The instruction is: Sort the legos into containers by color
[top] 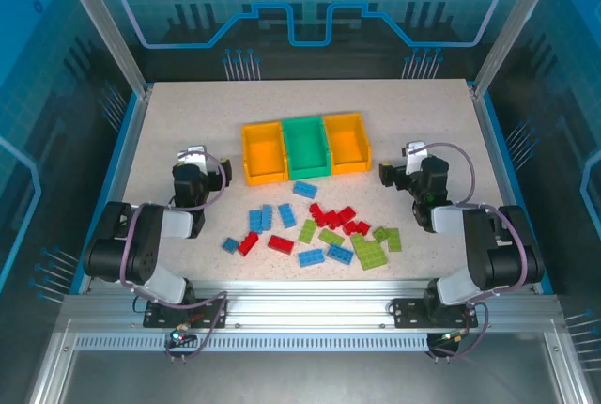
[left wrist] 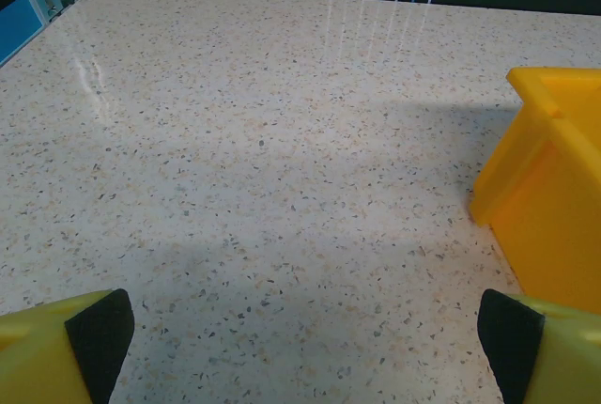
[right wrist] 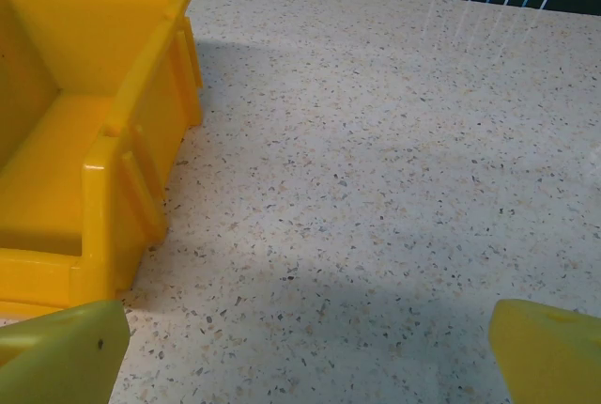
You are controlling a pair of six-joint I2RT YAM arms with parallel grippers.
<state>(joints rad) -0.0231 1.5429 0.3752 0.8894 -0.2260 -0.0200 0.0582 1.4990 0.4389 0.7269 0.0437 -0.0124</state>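
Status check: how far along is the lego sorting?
Nothing done: left orange bin, green bin and right orange bin look empty. Nothing in hand: left gripper and right gripper open, empty. Left: all the legos, loose on the table.

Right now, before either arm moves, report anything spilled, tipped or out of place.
Nothing stands out. The three containers stand upright in a row, and the legos lie loose on the table in front of them, unsorted.

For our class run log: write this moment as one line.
legos: all on table; bins: empty; left arm: jaws open; right arm: jaws open
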